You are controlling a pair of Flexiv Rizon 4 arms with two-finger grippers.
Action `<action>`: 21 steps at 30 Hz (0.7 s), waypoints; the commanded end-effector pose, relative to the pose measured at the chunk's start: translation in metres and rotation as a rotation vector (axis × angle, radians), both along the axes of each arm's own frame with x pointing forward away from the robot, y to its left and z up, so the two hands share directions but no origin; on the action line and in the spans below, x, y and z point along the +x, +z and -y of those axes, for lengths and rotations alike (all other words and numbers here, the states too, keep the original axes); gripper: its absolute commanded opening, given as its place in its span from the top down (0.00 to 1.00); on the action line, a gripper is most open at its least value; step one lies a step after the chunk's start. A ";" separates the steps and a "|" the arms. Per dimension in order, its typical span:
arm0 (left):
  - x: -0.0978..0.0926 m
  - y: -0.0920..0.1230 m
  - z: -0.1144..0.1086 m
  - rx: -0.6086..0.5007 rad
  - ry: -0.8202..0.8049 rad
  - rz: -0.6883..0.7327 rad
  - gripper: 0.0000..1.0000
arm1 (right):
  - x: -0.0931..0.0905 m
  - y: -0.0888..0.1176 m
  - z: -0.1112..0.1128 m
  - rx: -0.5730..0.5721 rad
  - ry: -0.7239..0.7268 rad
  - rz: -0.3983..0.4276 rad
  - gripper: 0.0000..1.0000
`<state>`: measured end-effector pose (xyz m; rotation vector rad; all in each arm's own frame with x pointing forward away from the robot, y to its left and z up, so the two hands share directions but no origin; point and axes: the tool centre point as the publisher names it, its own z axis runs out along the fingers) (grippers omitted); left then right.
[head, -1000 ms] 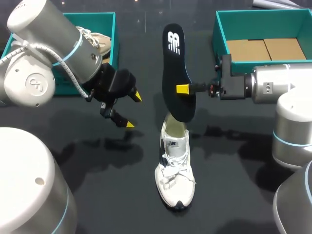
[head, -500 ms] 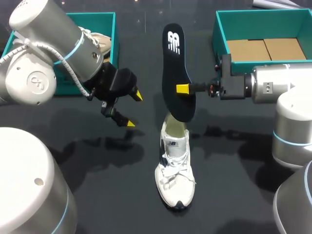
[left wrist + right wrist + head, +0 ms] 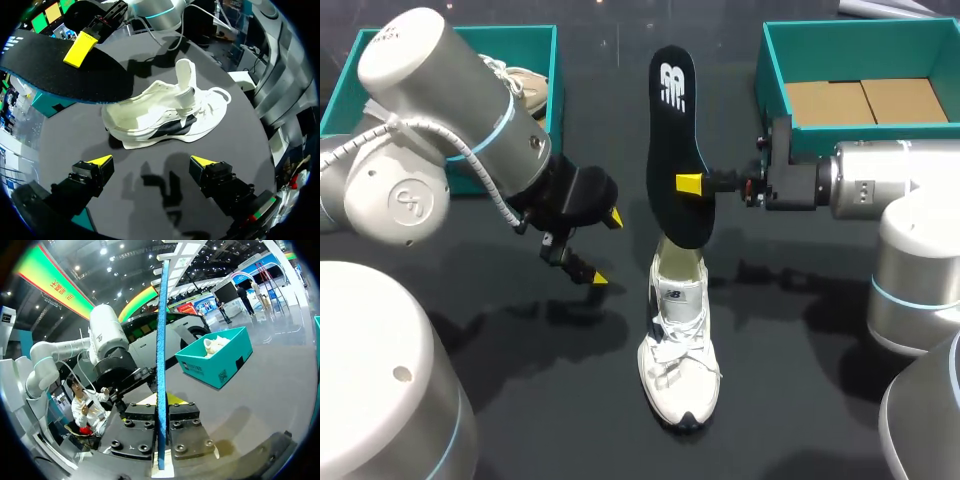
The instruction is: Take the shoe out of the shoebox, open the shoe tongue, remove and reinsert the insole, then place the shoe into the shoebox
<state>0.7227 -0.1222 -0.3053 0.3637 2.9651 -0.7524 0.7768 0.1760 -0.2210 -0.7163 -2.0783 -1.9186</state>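
Right claw (image 3: 689, 184) clenched on insole (image 3: 672, 120), held over shoe (image 3: 678, 345), one end at its opening, likely for reinsertion. Left claw (image 3: 605, 248) released beside shoe, probably ready to steady it.

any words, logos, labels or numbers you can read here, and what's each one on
insole: a white logo mark near its far end; a sign, no readable words.
shoe: small dark print on the tongue, too small to read.
left shoebox: dark printed patches on its side wall, too small to read.
Nothing else on the table carries readable text or numbers.
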 end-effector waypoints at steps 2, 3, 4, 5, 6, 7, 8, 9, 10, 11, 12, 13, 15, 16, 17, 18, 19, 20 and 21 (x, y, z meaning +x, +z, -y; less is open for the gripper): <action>-0.003 -0.012 0.007 0.001 -0.011 -0.021 0.00 | 0.001 -0.006 -0.009 0.009 0.022 0.021 1.00; -0.003 -0.013 0.007 0.010 -0.005 -0.023 0.00 | 0.001 -0.006 -0.009 0.009 0.022 0.021 1.00; -0.003 -0.013 0.007 0.020 0.001 -0.015 0.00 | 0.001 -0.006 -0.009 0.009 0.022 0.021 1.00; -0.003 -0.013 0.007 0.020 0.001 -0.015 0.00 | 0.001 -0.006 -0.009 0.009 0.022 0.021 1.00; -0.003 -0.013 0.007 0.020 0.001 -0.015 0.00 | 0.001 -0.006 -0.009 0.009 0.022 0.021 1.00; -0.003 -0.013 0.007 0.020 0.001 -0.015 0.00 | 0.001 -0.006 -0.009 0.009 0.022 0.021 1.00; -0.003 -0.013 0.007 0.020 0.001 -0.015 0.00 | 0.001 -0.006 -0.009 0.009 0.022 0.021 1.00; -0.003 -0.013 0.007 0.020 0.001 -0.015 0.00 | 0.001 -0.006 -0.009 0.009 0.022 0.021 1.00; -0.003 -0.013 0.007 0.020 0.001 -0.015 0.00 | 0.001 -0.006 -0.009 0.009 0.022 0.021 1.00; -0.003 -0.013 0.007 0.020 0.001 -0.015 0.00 | 0.001 -0.006 -0.009 0.009 0.022 0.021 1.00; -0.003 -0.013 0.007 0.020 0.001 -0.015 0.00 | 0.001 -0.006 -0.009 0.009 0.022 0.021 1.00; -0.003 -0.013 0.007 0.020 0.001 -0.015 0.00 | 0.001 -0.006 -0.009 0.009 0.022 0.021 1.00; -0.003 -0.013 0.007 0.020 0.001 -0.015 0.00 | 0.001 -0.006 -0.009 0.009 0.022 0.021 1.00; -0.002 -0.015 0.009 0.017 0.019 -0.019 0.00 | 0.002 -0.008 -0.009 0.018 0.034 0.030 1.00; -0.001 -0.016 0.009 0.017 0.018 -0.027 0.00 | 0.002 -0.010 -0.009 0.017 0.032 0.046 1.00; 0.001 -0.018 0.010 0.012 0.018 -0.039 0.00 | 0.002 -0.011 -0.008 0.022 0.033 0.048 1.00; 0.002 -0.019 0.010 0.008 0.024 -0.043 0.00 | 0.002 -0.012 -0.008 0.029 0.048 0.057 1.00; 0.003 -0.019 0.010 0.009 0.022 -0.047 0.00 | 0.002 -0.013 -0.008 0.032 0.053 0.068 1.00; 0.003 -0.020 0.010 0.008 0.022 -0.049 0.00 | 0.003 -0.014 -0.008 0.037 0.061 0.069 1.00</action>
